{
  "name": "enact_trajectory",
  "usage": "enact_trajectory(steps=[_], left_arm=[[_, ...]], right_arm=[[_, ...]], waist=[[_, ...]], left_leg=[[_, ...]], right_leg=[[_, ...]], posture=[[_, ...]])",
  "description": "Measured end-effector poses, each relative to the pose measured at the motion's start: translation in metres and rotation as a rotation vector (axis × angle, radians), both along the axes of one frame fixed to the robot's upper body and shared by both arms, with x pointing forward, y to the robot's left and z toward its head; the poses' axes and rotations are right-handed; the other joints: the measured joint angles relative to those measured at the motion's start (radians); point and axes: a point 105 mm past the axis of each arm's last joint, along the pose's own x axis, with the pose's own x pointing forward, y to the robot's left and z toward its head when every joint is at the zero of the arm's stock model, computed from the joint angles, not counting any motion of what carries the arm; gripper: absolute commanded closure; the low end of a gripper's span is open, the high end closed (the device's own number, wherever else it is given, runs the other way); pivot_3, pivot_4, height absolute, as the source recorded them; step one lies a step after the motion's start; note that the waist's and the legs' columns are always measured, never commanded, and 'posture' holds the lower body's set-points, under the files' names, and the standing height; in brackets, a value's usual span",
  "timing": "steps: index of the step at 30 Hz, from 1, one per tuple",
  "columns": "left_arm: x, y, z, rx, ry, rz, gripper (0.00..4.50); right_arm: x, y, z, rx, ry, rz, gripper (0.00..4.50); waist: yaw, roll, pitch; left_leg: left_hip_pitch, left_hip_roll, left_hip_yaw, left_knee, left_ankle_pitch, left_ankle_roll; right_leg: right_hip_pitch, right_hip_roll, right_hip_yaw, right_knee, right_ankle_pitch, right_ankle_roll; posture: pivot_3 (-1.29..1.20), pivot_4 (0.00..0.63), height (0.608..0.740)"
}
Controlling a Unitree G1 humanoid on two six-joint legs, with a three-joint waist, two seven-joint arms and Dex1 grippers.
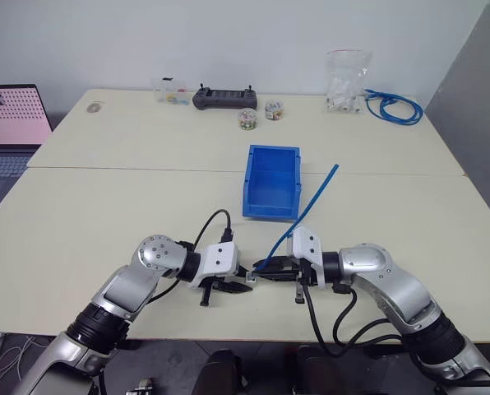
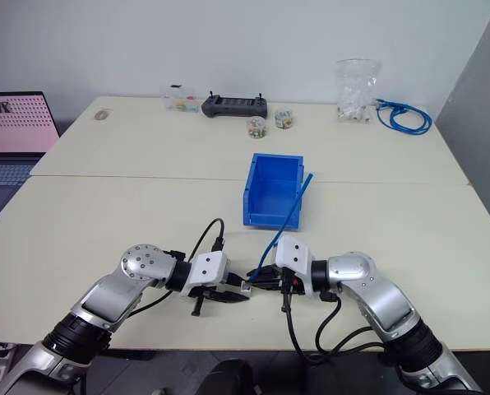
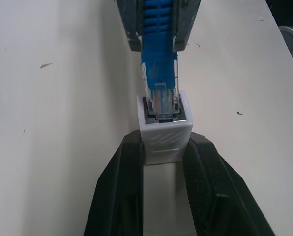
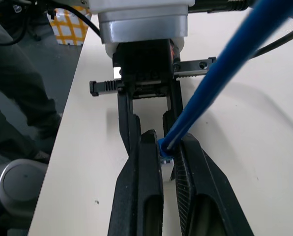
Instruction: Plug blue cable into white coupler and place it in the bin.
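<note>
White coupler (image 3: 165, 132) (boxy, tiny), blue cable (image 3: 159, 64) plug just at its mouth

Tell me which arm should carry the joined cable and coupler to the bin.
Right, probably: its tool clamps the thin blue cable nearer the blue plastic bin; the left tool holds the small white boxy coupler.

Blue cable (image 3: 159, 69): bright blue, ribbed boot, clear plug tip with what looks like orange inside. White coupler (image 3: 165, 132): plain white, dark socket rim. Bin (image 1: 271, 181): solid bright blue. Left gripper (image 3: 165, 164) and right gripper (image 4: 166, 152): black fingers, silver-and-white housings. Table (image 1: 105, 206): pale cream. Laptop (image 1: 11, 115): pink screen, dotted pattern.
</note>
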Motion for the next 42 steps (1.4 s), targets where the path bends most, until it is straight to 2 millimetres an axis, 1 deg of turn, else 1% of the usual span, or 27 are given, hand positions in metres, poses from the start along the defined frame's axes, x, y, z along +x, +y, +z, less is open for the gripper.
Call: enact_trajectory(steps=[3,9,17,23,27,31,36,37,38,42], left_arm=[[0.000,0.000,0.000,0.001,0.000,0.001,3.69],[0.000,0.001,-0.001,0.005,-0.002,0.001,3.70],[0.000,0.001,-0.001,0.008,-0.002,0.002,3.70],[-0.001,0.000,-0.001,0.018,-0.003,0.004,3.70],[-0.001,0.000,-0.002,0.022,-0.002,0.002,3.70],[-0.001,0.000,-0.003,0.029,0.002,0.006,3.70],[0.000,-0.001,-0.004,0.028,0.000,0.018,3.70],[0.001,-0.002,-0.004,0.023,0.001,0.024,3.00],[0.001,-0.002,-0.005,0.016,0.002,0.034,2.90],[0.001,0.000,-0.004,-0.035,0.010,0.107,2.08]], right_arm=[[0.001,0.002,0.001,-0.019,-0.016,0.025,4.44],[0.004,0.013,0.002,-0.062,-0.044,0.092,4.44],[0.005,0.018,0.003,-0.118,-0.048,0.163,4.45],[0.004,0.017,0.002,-0.130,-0.051,0.175,4.45],[0.002,0.015,-0.007,-0.138,-0.042,0.172,4.45],[0.002,0.014,-0.010,-0.133,-0.032,0.171,4.45],[0.004,0.013,-0.010,-0.109,-0.022,0.153,4.45],[0.004,0.013,-0.009,-0.091,-0.012,0.140,4.45],[0.005,0.012,-0.009,-0.078,0.001,0.128,4.45],[0.007,0.011,-0.004,-0.037,0.036,0.066,4.45]], waist=[[0.000,0.000,0.000],[-0.002,0.000,-0.001],[-0.003,0.001,-0.001],[-0.003,0.001,-0.002],[-0.003,0.002,-0.008],[-0.003,0.003,-0.016],[-0.003,0.005,-0.021],[-0.003,0.005,-0.021],[-0.002,0.005,-0.020],[-0.003,0.005,-0.020]], left_leg=[[0.000,0.000,0.000,0.000,0.000,0.000],[0.001,0.000,0.000,0.000,0.000,0.000],[0.001,0.000,0.000,0.000,0.000,0.000],[0.002,0.000,0.000,0.000,0.000,0.000],[0.003,0.000,0.001,0.000,0.000,0.000],[0.004,0.000,0.001,-0.001,0.000,0.000],[0.006,0.000,0.001,-0.001,0.000,0.000],[0.006,0.000,0.001,-0.001,0.000,0.000],[0.006,-0.001,0.001,-0.001,0.000,0.000],[0.004,0.000,0.001,-0.001,0.000,0.000]], right_leg=[[0.000,0.000,0.000,0.000,0.000,0.000],[0.000,0.000,0.000,0.001,0.000,0.000],[0.001,0.000,0.000,0.001,0.000,-0.001],[0.001,0.000,0.000,0.001,0.000,-0.001],[0.002,0.000,0.001,0.001,0.000,0.000],[0.003,0.000,0.001,0.001,0.000,0.000],[0.005,0.000,0.001,0.001,0.000,0.000],[0.005,0.000,0.001,0.001,0.000,0.000],[0.005,0.000,0.001,0.001,0.000,0.000],[0.002,0.000,0.001,0.002,0.000,0.000]], posture=[[0.00,0.150,0.740],[0.00,0.150,0.740],[0.00,0.150,0.740],[0.00,0.150,0.740],[0.00,0.150,0.740],[0.00,0.150,0.740],[0.00,0.150,0.740],[0.00,0.150,0.740],[0.00,0.150,0.740],[0.00,0.150,0.740]])
